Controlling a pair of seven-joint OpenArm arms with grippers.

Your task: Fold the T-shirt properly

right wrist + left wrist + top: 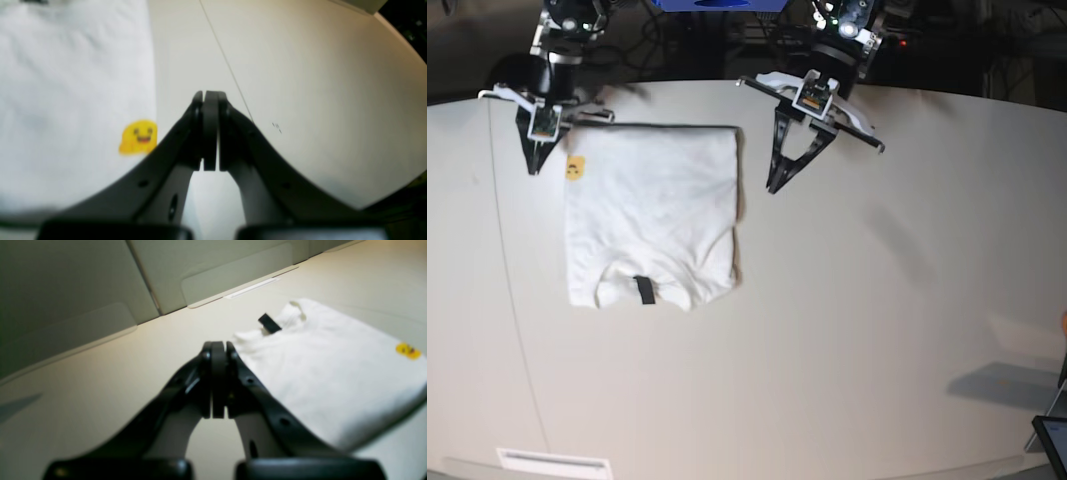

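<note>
The table (pixel 877 330) holds the folded T-shirt (pixel 652 215), smiley side up, between both claws. The left gripper (pixel 772 186) and right gripper (pixel 533 168) hover beside it, jaws closed, empty. Its black neck tag (pixel 643 289) lies opposite them.

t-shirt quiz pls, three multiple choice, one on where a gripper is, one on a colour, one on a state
1. In the base view, where is the left gripper?
A. on the T-shirt
B. beside its right edge
C. under it

2. What colour is the neck tag?
A. black
B. red
C. green

3. How are the right gripper jaws?
A. wide apart
B. clamped on cloth
C. closed, holding nothing

Answers: 1 B, the tips hang over bare table next to the shirt. 2 A, a dark strip at the collar. 3 C, the right wrist view shows the fingers pressed together beside the yellow smiley print.
</note>
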